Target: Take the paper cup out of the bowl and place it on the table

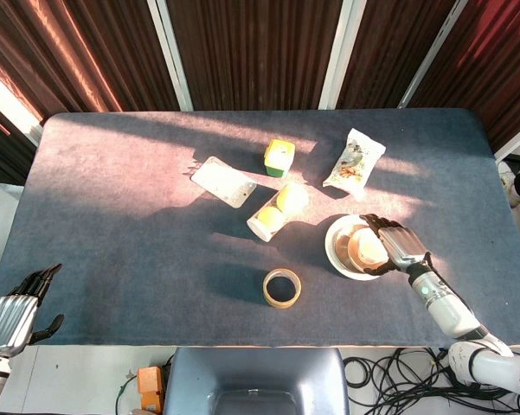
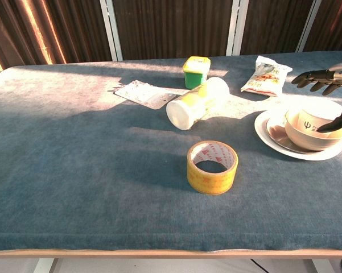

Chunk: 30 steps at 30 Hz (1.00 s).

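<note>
A tan paper cup [image 1: 364, 248] stands upright in a shallow white bowl [image 1: 337, 251] at the right of the table. In the chest view the cup [image 2: 310, 132] shows a dark logo and the bowl [image 2: 272, 135] rings it. My right hand [image 1: 393, 244] hovers over the cup's right side. Its fingers [image 2: 321, 77] are spread above and behind the cup, and the thumb [image 2: 337, 121] is in front of it, outside. Nothing is clamped between them. My left hand [image 1: 16, 308] hangs off the table's near left corner, fingers apart and holding nothing.
A yellow tape roll [image 2: 212, 166] lies near the front middle. A white and yellow bottle [image 2: 197, 103] lies on its side left of the bowl. Behind are a green tub [image 2: 196, 70], a snack bag [image 2: 266, 74] and a flat white packet [image 2: 141, 93].
</note>
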Motion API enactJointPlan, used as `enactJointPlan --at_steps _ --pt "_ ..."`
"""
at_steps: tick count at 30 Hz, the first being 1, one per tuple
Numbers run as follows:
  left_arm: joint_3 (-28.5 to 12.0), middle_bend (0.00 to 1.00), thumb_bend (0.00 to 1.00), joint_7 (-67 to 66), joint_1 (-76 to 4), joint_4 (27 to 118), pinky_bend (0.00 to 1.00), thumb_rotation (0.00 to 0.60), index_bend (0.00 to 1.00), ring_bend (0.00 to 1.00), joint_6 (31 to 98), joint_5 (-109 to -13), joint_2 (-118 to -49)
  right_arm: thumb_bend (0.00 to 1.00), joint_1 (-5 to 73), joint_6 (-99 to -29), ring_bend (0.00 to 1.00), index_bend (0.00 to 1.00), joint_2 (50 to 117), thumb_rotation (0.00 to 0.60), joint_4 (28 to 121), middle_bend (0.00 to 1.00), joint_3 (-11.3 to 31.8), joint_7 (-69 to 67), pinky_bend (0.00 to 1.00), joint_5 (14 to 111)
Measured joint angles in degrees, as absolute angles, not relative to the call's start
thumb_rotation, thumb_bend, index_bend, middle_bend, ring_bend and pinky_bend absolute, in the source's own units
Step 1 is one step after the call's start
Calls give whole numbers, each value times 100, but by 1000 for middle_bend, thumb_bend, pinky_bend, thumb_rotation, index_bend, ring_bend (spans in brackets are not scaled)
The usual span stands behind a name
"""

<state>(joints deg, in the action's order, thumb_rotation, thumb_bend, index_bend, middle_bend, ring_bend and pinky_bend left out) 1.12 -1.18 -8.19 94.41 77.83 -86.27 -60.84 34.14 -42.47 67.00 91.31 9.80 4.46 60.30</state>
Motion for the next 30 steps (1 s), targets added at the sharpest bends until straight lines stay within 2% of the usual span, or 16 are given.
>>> enactJointPlan --at_steps 13,20,22,24,27,30 --pt "109 149 308 -63 -816 9430 388 600 68 140 7778 -8624 -6073 60 3565 -4274 89 107 6820 600 9045 75 901 501 156 5781" --pt "113 149 308 -35 -792 9430 388 600 68 140 7823 -8637 -6060 60 3656 -4284 144 143 6960 600 8928 124 860 556 230 5739" --pt "111 149 308 -20 -787 9429 388 600 69 140 7833 -8637 -6055 60 3668 -4315 176 154 6991 600 8916 141 853 565 275 5740" --pt "106 149 308 -3 -783 9426 388 600 69 140 7840 -8632 -6054 60 3677 -4347 227 169 7015 600 8905 168 843 586 370 5740" --pt "103 149 307 5 -786 9420 388 600 68 140 7828 -8623 -6054 60 3685 -4420 263 200 7052 600 8881 200 819 684 686 5719" --pt "105 149 308 8 -790 9421 388 600 68 140 7821 -8630 -6052 60 3697 -4486 273 213 7096 600 8869 210 793 797 730 5633"
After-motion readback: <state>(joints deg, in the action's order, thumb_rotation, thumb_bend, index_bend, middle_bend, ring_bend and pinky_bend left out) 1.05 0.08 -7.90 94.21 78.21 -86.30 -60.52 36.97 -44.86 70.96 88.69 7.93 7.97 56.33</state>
